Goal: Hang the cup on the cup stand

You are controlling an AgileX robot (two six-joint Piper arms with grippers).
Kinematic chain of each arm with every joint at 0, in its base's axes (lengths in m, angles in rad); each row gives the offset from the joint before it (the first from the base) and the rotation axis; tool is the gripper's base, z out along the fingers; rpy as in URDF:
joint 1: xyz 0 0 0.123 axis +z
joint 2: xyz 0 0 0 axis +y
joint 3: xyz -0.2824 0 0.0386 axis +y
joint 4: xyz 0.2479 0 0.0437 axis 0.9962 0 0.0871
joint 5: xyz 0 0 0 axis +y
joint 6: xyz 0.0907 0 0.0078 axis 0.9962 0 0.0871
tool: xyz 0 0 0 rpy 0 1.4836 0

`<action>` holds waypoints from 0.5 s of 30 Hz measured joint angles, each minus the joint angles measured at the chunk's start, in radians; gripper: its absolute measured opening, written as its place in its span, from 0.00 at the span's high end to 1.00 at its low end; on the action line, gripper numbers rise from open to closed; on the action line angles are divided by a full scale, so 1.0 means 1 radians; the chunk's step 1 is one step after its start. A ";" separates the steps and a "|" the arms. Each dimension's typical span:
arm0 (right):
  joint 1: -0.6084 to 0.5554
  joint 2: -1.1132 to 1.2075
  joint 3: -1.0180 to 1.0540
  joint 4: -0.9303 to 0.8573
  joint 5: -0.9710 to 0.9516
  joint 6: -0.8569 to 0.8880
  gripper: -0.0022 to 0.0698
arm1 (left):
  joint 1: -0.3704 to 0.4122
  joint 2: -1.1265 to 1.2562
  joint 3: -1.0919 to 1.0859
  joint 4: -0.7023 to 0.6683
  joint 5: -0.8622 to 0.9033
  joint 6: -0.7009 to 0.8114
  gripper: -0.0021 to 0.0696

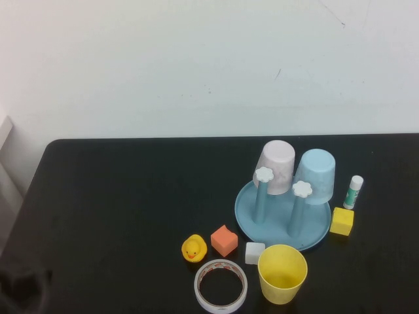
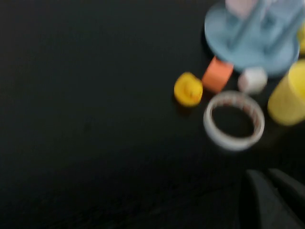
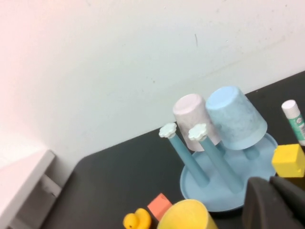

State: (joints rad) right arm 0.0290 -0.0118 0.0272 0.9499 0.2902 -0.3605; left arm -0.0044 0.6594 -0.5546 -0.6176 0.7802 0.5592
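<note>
The yellow cup (image 1: 282,273) stands upright, mouth up, on the black table just in front of the cup stand (image 1: 278,224). The stand is a light blue round tray with blue pegs tipped by white flower knobs (image 1: 264,174). A pinkish-white cup (image 1: 277,167) and a light blue cup (image 1: 316,173) hang upside down on its far pegs. My left gripper (image 2: 265,174) is shut and empty, raised at the near left, far from the cup (image 2: 288,95). My right gripper (image 3: 270,182) is shut and empty, near the stand (image 3: 214,191) and the cup (image 3: 186,217); it is out of the high view.
In front of the stand lie a yellow duck (image 1: 194,248), an orange cube (image 1: 224,240), a white cube (image 1: 254,252) and a tape ring (image 1: 220,286). A yellow cube (image 1: 342,221) and a glue stick (image 1: 354,191) are to the stand's right. A white wall is behind the table.
</note>
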 joint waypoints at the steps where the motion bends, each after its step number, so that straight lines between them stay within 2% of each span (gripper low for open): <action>1: 0.000 0.000 0.000 -0.004 0.002 -0.015 0.97 | 0.000 0.059 -0.041 0.015 0.024 0.016 0.97; 6: 0.000 0.000 0.000 -0.022 0.040 -0.090 0.97 | 0.000 0.313 -0.229 0.077 0.103 0.057 0.97; 9: 0.000 0.000 0.000 -0.026 0.061 -0.111 0.97 | -0.041 0.437 -0.323 0.141 0.115 0.042 0.97; 13: 0.000 0.000 0.000 -0.028 0.061 -0.121 0.97 | -0.203 0.547 -0.428 0.277 0.111 -0.052 0.97; 15: 0.000 0.000 0.000 -0.028 0.061 -0.124 0.97 | -0.316 0.603 -0.475 0.368 0.102 -0.131 0.97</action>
State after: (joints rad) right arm 0.0290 -0.0118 0.0272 0.9223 0.3516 -0.4841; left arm -0.3208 1.2628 -1.0293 -0.2498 0.8823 0.4284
